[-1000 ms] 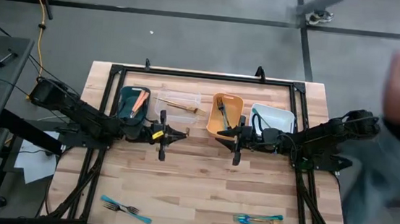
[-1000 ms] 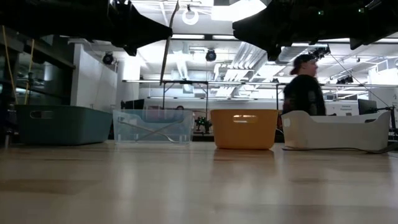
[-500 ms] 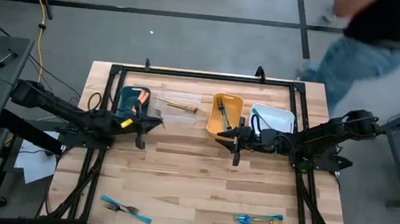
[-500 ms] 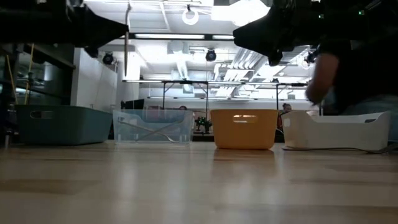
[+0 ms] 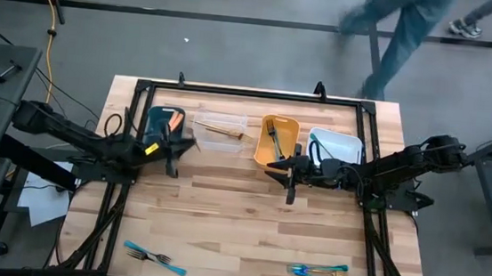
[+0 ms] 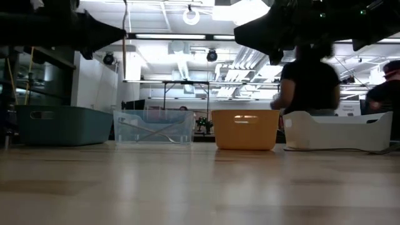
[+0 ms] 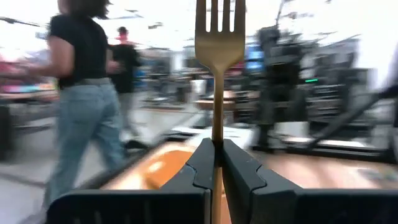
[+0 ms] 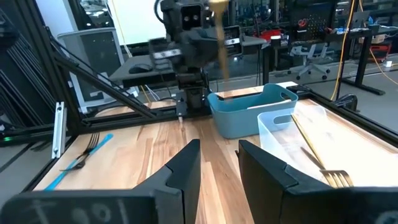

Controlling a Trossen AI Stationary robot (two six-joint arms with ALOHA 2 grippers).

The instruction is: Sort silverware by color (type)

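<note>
a robotics lab or workshop: open concrete floor [image 5: 236,52] with taped lines, cables, ceiling strip lights [image 6: 187,37], rows of workbenches with monitors [image 8: 348,25], office chairs, and people [image 7: 84,93] walking past the framed wooden table [image 5: 238,227].

Bright, even indoor light from ceiling fixtures [image 6: 190,14], which glare white in the low view. Arms there show as dark silhouettes. Walking people [image 5: 399,26] are motion-blurred. In the left wrist view the background is blurred and overexposed; the gold fork [image 7: 219,37] stays sharp.
</note>
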